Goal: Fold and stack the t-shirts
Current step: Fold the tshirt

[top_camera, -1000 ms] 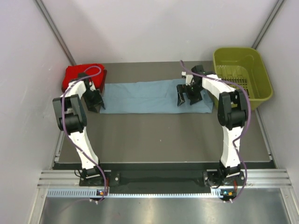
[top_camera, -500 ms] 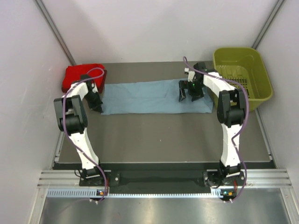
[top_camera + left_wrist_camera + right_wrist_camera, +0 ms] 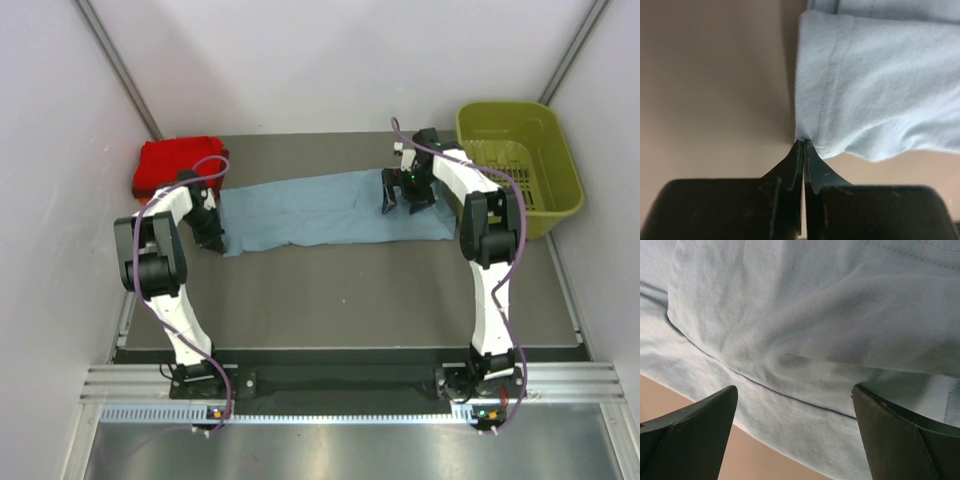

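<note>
Left pincer first: its two dark fingers are pressed flat together, and the near-left corner of the grey-blue t-shirt is nipped between their tips. From the left wrist camera the pincer has the cloth right at the hem, where two rows of stitching run up from the pinched corner, and a thin shadow lies on the surface along the shirt's left edge.

The shirt is a long, narrow band running left to right across the far half of the surface. Its left end dips a little toward the near edge, where it is held, and its right end stops short of the olive-green basket at the far right corner.

The right pincer is over the right part of that band with its fingers spread wide and nothing clamped between them. Its own camera shows the pincer straddling a soft rise of cloth, with a dark seam line crossing between the two fingers — whether the tips touch the fabric I cannot tell.

At the far left corner lies a bright red folded t-shirt, just beyond the left arm. A darker red edge shows at its right side.
</note>
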Available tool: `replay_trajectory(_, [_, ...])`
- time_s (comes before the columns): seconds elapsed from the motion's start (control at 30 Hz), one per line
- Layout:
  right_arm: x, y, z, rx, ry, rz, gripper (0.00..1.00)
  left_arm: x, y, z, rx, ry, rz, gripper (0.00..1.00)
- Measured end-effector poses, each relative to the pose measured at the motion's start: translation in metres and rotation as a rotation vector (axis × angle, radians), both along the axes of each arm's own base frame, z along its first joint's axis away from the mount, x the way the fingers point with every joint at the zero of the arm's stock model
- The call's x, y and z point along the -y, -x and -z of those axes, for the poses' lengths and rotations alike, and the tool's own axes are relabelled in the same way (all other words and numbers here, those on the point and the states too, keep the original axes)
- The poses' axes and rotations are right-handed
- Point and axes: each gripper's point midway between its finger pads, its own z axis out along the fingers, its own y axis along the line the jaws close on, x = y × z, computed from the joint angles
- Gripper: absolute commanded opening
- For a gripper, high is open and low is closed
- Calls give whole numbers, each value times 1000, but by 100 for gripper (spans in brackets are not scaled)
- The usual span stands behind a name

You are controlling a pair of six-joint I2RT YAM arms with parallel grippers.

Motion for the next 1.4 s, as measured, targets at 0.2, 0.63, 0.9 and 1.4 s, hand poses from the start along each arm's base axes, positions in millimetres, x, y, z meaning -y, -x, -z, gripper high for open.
replay_trajectory(0.2, [-2, -16, -1, 30, -2, -10, 99, 22, 47, -6, -68, 59, 29, 0])
replay_trajectory(0.63, [-12, -67, -5, 158, -24, -8, 100, 46, 104, -42, -35, 95, 86, 0])
replay_trajectory(0.9, [-18, -98, -8, 226, -54, 23, 100, 65, 144, -35, -80, 160, 112, 0])
replay_trajectory(1.4, [-24, -155, -23, 402, -115, 90, 100, 108, 174, -37, -105, 188, 287, 0])
